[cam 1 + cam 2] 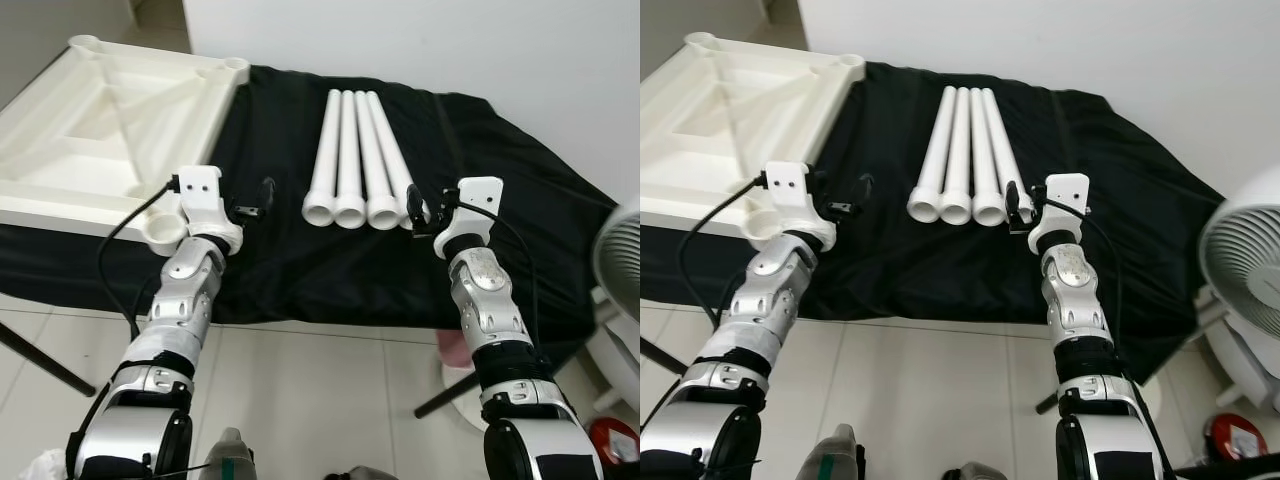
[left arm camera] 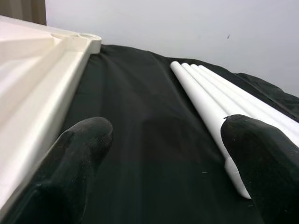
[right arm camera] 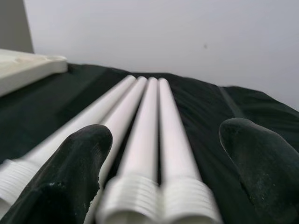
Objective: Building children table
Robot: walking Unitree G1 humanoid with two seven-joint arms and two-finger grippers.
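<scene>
Four white table legs [image 1: 358, 160] are lying side by side, touching, on a table draped in black cloth [image 1: 300, 270], their threaded open ends facing the robot. The right gripper [image 3: 161, 182] is hovering just before those ends with its jaws spread wide; the two legs nearest it are sitting between the black fingers [image 3: 70, 177], untouched. The left gripper [image 2: 163, 163] is hanging over bare cloth with its jaws also apart, the legs lying just off to its right and the upturned white tabletop [image 1: 110, 120] to its left. The tabletop's left part is running out of the head views. A white fan [image 1: 1245, 270] is standing at the right, partly cut off by the frame.
</scene>
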